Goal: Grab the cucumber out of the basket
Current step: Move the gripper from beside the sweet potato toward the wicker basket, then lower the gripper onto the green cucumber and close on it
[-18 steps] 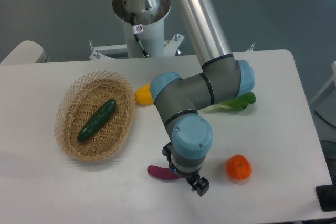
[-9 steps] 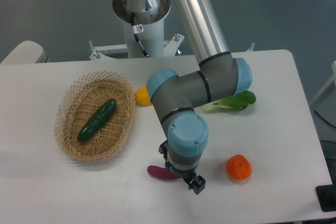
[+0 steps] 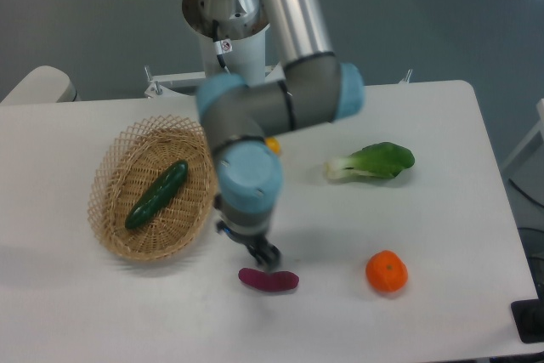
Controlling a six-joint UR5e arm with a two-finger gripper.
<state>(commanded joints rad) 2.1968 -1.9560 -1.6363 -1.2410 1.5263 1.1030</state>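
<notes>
Lying diagonally inside the basket, the cucumber rests on the woven floor with its upper end pointing toward the basket's far right rim and its lower end toward the near left rim. It looks stiff and fairly light, with a smooth dark skin that could slip under a loose pinch, so the firmest hold is probably across its middle, fingers closing on the narrow width and not along its length. The shallow, flared rim leaves room to come down from above. Just beside the basket's right edge, the gripper hangs over the desk, near a purple sweet potato. Its fingers are small and dark from this angle, so I cannot tell whether they are spread or closed; they seem to carry nothing.
</notes>
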